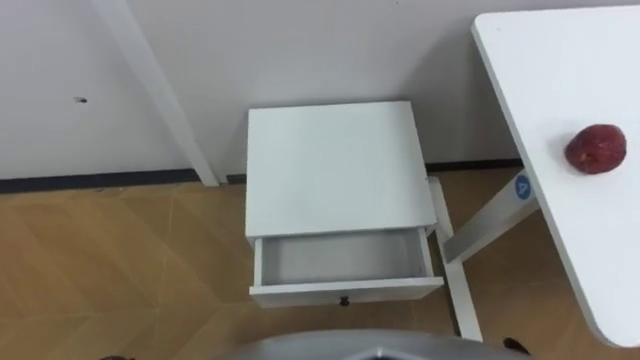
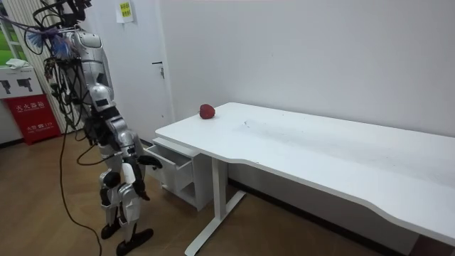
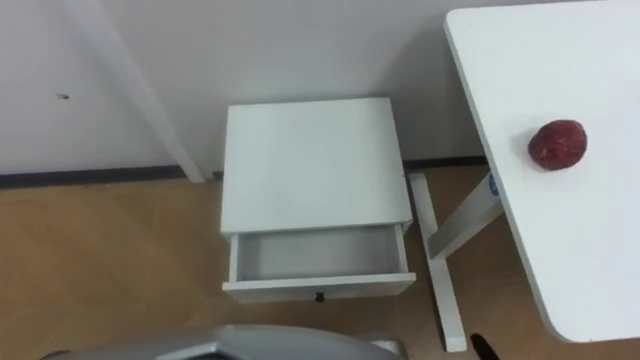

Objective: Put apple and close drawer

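Note:
A dark red apple (image 1: 596, 149) lies on the white desk (image 1: 560, 80) at my right, near the desk's left edge. Below and left of it stands a small white cabinet (image 1: 340, 165) against the wall. Its drawer (image 1: 345, 262) is pulled open and has nothing inside, with a small dark knob (image 1: 344, 300) on its front. A dark bit of my right hand (image 1: 515, 346) shows at the lower right edge and a bit of my left hand (image 1: 113, 357) at the lower left edge. In the room view I stand facing the cabinet with one hand (image 2: 149, 162) held low by the drawer front.
The desk's white leg and foot (image 1: 455, 265) stand just right of the cabinet. A white door frame runs up the wall to the cabinet's left. Wooden floor (image 1: 120, 270) lies around the cabinet. A red box (image 2: 32, 117) stands behind me.

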{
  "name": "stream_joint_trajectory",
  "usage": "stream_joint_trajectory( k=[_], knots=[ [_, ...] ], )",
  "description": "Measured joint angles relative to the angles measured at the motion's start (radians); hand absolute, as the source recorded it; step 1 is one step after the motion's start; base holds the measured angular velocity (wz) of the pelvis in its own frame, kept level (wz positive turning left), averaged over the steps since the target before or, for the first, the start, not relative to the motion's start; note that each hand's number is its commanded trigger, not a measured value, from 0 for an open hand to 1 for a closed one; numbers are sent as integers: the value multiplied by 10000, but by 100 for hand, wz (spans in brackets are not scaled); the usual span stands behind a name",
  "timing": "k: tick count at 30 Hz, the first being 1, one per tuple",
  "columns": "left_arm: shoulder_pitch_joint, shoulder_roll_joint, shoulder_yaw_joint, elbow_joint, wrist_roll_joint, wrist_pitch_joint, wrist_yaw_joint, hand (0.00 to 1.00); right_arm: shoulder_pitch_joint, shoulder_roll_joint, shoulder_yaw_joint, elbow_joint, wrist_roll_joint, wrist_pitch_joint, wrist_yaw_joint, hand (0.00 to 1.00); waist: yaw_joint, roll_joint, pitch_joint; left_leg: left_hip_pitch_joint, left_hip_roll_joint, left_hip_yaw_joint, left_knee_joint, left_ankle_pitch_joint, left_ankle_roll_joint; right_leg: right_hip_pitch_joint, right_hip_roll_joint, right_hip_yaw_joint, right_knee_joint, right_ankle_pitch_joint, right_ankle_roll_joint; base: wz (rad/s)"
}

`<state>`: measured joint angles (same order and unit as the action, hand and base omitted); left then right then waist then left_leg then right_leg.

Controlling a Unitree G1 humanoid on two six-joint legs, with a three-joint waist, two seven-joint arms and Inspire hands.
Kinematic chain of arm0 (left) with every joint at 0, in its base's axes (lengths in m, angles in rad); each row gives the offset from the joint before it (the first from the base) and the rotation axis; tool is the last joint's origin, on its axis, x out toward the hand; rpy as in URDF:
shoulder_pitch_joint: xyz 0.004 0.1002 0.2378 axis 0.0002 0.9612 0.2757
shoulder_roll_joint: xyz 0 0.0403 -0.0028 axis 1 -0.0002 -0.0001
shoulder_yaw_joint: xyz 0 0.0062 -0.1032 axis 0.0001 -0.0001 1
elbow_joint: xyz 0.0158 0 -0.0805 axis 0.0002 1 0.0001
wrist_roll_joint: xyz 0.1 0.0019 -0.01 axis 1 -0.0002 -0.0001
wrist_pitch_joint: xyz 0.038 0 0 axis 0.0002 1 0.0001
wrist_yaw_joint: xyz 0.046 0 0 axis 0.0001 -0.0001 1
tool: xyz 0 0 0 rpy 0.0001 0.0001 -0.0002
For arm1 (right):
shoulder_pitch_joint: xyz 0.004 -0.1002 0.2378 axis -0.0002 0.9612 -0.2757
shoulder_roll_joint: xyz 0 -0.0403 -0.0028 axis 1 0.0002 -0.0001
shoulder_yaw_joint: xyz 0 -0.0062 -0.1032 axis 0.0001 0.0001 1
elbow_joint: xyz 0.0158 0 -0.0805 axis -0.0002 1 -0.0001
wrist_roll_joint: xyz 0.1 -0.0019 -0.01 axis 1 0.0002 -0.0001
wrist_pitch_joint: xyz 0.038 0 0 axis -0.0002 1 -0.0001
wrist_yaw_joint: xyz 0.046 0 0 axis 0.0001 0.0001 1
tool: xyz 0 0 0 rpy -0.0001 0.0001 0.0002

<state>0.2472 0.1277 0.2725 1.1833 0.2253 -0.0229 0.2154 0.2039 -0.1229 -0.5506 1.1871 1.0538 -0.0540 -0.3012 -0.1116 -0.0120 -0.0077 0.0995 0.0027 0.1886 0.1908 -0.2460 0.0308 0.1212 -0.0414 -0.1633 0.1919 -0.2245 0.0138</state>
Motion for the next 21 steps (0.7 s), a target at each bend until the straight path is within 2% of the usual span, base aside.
stream_joint_trajectory(
  k=[5, 8, 12, 18, 21],
  knots=[
    [30, 82, 2, -500, -412, -6, -13, 0, 29, 12, -726, -1101, 627, -350, -1599, 0, -84, -111, -17, -133, 9, 62, 67, 4, 6, -191, -7, 55, 132, -1, 1, -4],
    [17, 206, -24, -619, -611, -35, -88, 0, 29, 10, -675, -1942, 818, -615, -2431, 0, -69, -180, -9, -236, 15, 228, 85, 5, 8, -370, 10, 235, 188, 1, 1, -14],
    [27, 362, -58, -671, -592, -165, -111, 0, 167, 19, -597, -3019, 707, -1041, -3655, 0, -209, -261, 1, -266, 1, 236, 57, 5, 9, -425, 13, 252, 205, 2, 4, -1],
    [94, 450, -103, -788, -587, -285, -85, 0, 239, -12, -671, -4717, -22, -1783, -5763, 0, -417, -362, -16, -519, -11, 273, 87, 20, 29, -724, 10, 261, 309, 3, 5, -2],
    [197, 496, -229, -1113, -582, -345, -88, 0, 243, -37, -698, -5776, -79, -2024, -6653, 0, -466, -387, -4, -522, -11, 288, 81, 20, 29, -748, 13, 302, 302, 3, 5, -2]
  ],
)
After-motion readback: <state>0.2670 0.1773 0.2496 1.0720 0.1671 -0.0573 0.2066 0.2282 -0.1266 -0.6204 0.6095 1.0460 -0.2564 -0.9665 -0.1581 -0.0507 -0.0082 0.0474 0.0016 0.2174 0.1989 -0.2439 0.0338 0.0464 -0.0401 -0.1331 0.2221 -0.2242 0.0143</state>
